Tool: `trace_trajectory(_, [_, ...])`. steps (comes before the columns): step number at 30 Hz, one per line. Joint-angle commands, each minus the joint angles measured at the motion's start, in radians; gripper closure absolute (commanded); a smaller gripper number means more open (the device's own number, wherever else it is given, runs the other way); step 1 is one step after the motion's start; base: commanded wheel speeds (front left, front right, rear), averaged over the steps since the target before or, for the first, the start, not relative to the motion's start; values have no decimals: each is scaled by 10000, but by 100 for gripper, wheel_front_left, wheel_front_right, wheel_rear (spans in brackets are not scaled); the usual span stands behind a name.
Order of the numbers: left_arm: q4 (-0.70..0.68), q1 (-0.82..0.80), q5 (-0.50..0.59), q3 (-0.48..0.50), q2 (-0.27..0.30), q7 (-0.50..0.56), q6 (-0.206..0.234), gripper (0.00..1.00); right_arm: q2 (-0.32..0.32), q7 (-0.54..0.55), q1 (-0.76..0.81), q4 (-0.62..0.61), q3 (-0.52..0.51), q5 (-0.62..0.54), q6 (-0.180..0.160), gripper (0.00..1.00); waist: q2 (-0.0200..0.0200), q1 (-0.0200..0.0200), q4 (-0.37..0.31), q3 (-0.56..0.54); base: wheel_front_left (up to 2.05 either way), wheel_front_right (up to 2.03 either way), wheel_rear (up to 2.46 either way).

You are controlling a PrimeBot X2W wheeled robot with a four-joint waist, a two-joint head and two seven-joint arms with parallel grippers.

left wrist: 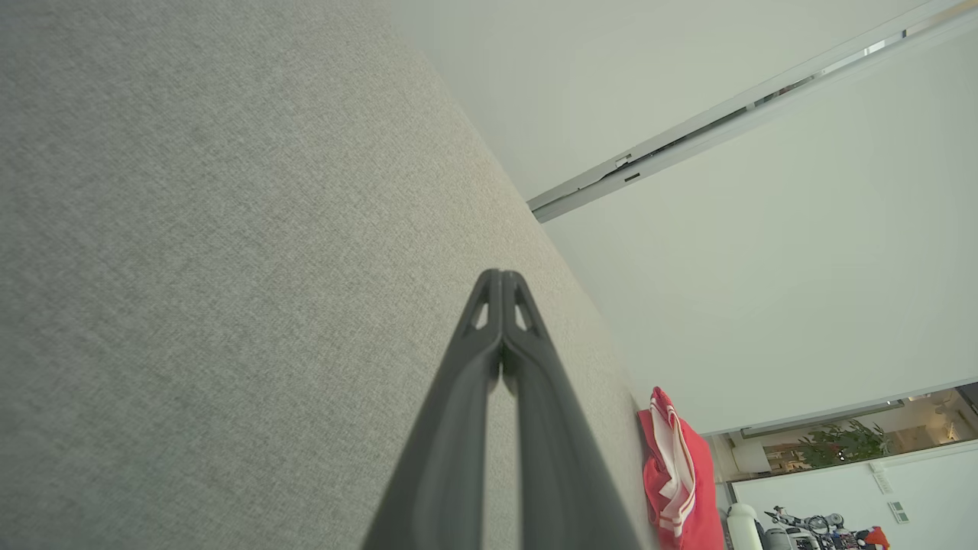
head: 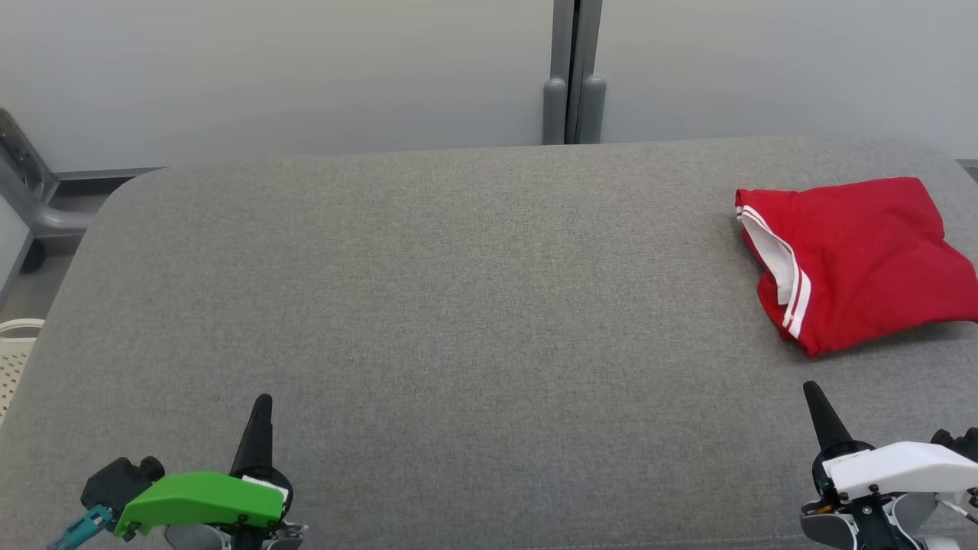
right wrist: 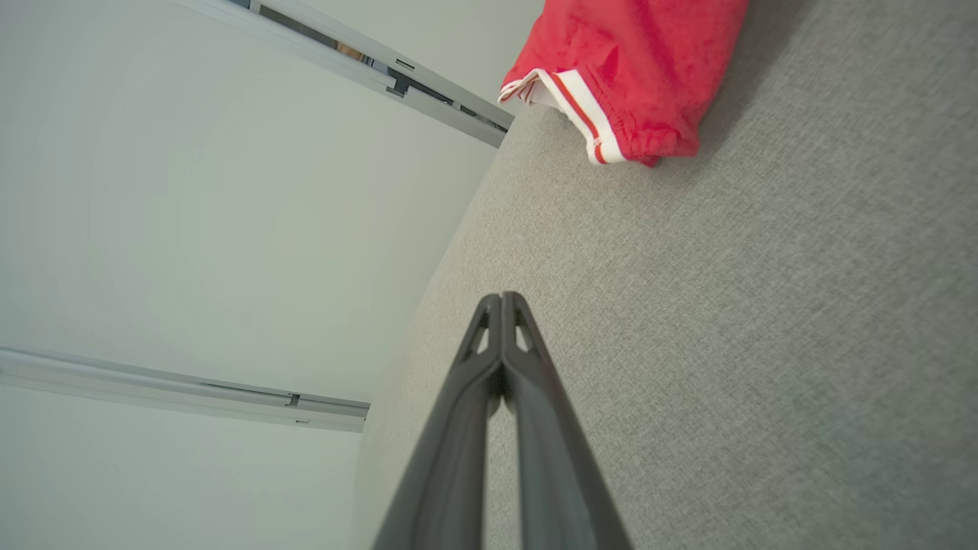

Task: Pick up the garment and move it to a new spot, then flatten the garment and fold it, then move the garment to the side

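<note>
The red garment [head: 856,260] lies folded near the far right corner of the grey padded surface [head: 458,305], close to its back edge. From there to the left edge is wide bare fabric. The left gripper [head: 262,401] and the right gripper [head: 808,391] hover low at the near edge, pointing away, each with fingers pressed together on nothing, the right one apart from the garment

No writing can be read anywhere. Two small pale wall plates [left wrist: 884,483] in the far background of the left wrist view may carry print (too small and blurred to tell). The folded red fabric garment [head: 856,260] shows only plain white stripes.
</note>
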Motion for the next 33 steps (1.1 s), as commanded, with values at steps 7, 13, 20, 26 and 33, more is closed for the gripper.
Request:
trace_trajectory(7, [13, -449, -680, 213, -126, 185, -222, 100, -63, 132, -11, -247, -211, 820, 3, 100, 0, 0, -43, 40, 0, 0, 0])
trace_trajectory(13, [79, -590, -1101, 305, -239, 316, -352, 100, -68, 215, 11, -325, -337, 1350, 3, 100, 0, 0, -78, 73, 0, 0, 0])
trace_trajectory(20, [160, -734, -1552, 424, -352, 452, -480, 100, -73, 298, 35, -401, -483, 1941, 3, 100, 0, 0, -120, 112, 0, 0, 0])
trace_trajectory(26, [227, -839, -1962, 514, -459, 575, -596, 100, -75, 373, 55, -468, -593, 2414, 3, 100, 0, 0, -155, 145, 0, 0, 0])
trace_trajectory(33, [285, -951, -2375, 601, -573, 699, -717, 100, -81, 455, 81, -544, -723, 2943, 3, 100, 0, 0, -197, 183, 0, 0, 0])
